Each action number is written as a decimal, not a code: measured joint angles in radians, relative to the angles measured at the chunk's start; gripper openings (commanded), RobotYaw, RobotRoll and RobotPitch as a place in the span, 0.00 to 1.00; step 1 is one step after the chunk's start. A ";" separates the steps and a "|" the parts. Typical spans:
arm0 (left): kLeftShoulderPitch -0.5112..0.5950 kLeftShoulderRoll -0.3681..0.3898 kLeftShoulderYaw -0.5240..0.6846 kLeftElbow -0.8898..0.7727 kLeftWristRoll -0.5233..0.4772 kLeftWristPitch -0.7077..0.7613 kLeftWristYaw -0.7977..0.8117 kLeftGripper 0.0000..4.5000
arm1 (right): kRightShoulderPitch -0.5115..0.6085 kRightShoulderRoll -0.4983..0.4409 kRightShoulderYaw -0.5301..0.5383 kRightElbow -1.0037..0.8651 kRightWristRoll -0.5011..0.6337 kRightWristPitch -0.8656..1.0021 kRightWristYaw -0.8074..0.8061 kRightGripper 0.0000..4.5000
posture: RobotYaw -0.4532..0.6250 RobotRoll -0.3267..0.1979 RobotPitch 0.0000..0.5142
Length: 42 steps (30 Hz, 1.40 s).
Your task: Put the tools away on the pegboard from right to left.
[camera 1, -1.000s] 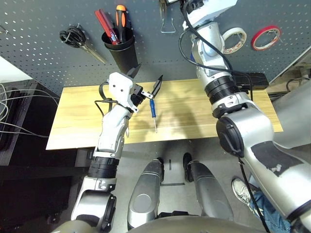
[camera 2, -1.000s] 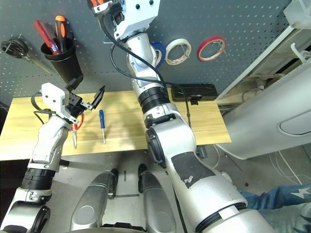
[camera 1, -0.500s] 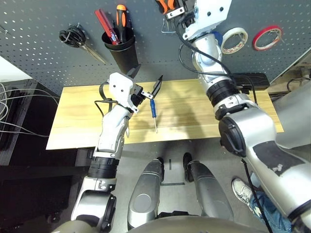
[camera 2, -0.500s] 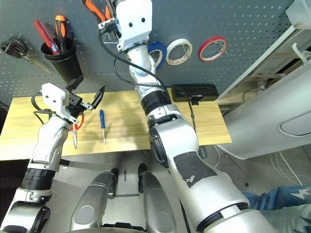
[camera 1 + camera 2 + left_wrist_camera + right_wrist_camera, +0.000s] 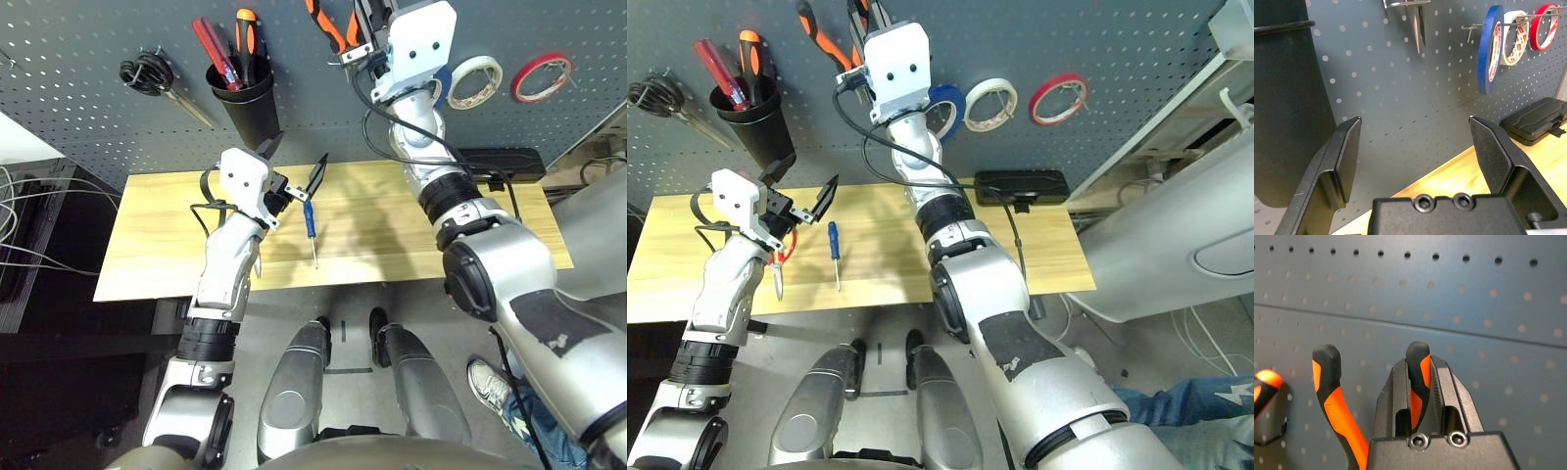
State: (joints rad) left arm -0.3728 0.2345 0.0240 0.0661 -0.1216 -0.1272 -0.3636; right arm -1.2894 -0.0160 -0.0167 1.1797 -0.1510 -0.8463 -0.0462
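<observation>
High against the dark grey pegboard point(image 5: 88, 59), my right gripper point(image 5: 1420, 367) is shut on one handle of the orange-and-black pliers point(image 5: 325, 23). The other handle point(image 5: 1332, 396) stands free beside it, and the metal nose point(image 5: 1418, 27) points down by a wire hook. A blue tape ring point(image 5: 1486, 49) hangs on a hook just right of the pliers. My left gripper point(image 5: 294, 186) is open and holds nothing above the wooden table point(image 5: 157, 245). The small blue-handled screwdriver point(image 5: 309, 221) lies just below it. Red-handled scissors point(image 5: 784, 250) lie beneath my left forearm.
A black cup point(image 5: 241, 98) holding red and orange-handled tools hangs on the board above my left gripper. Black-handled scissors point(image 5: 157, 78) hang at the far left. White tape point(image 5: 476, 78) and red tape point(image 5: 537, 76) hang at the right. A black case point(image 5: 509, 162) sits at the table's back right.
My right gripper has come down along the pegboard with the pliers, so their handles now show below the top edge. The left arm, screwdriver and scissors have stayed put.
</observation>
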 measured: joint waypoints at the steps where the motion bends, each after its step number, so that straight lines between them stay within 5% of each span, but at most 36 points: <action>1: 0.000 0.000 0.000 0.000 0.000 0.000 0.000 1.00 | 0.000 0.000 0.000 0.001 -0.001 0.006 -0.001 0.09 | 0.62 0.62 0.53; 4: 0.000 0.000 0.000 0.000 0.001 0.000 -0.001 1.00 | 0.004 0.006 -0.004 0.003 0.006 0.061 0.006 0.09 | 0.62 0.62 0.53; 5: -0.001 0.000 0.000 -0.001 0.001 0.000 -0.001 1.00 | 0.004 0.008 -0.009 0.003 0.015 0.079 0.010 0.26 | 0.62 0.62 0.53; 15: -0.002 0.000 -0.004 0.000 0.003 0.000 -0.004 1.00 | 0.076 0.021 -0.025 -0.081 0.084 0.174 0.080 1.00 | 0.61 0.62 0.54; 20: 0.000 0.003 -0.004 0.000 0.004 -0.002 -0.006 1.00 | 0.178 0.038 -0.017 -0.273 0.146 0.197 0.180 1.00 | 0.61 0.62 0.55; 27: 0.009 0.018 -0.015 0.016 0.024 -0.015 -0.014 1.00 | 0.470 0.018 0.053 -0.731 0.235 0.414 0.369 1.00 | 0.59 0.62 0.56; 42: -0.017 0.021 -0.103 0.218 0.098 0.037 -0.055 1.00 | 0.640 -0.041 0.050 -0.923 0.393 0.893 0.483 1.00 | 0.59 0.62 0.56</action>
State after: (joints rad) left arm -0.3897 0.2559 -0.0790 0.2845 -0.0235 -0.0904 -0.4183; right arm -0.6496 -0.0566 0.0332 0.2565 0.2423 0.0466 0.4365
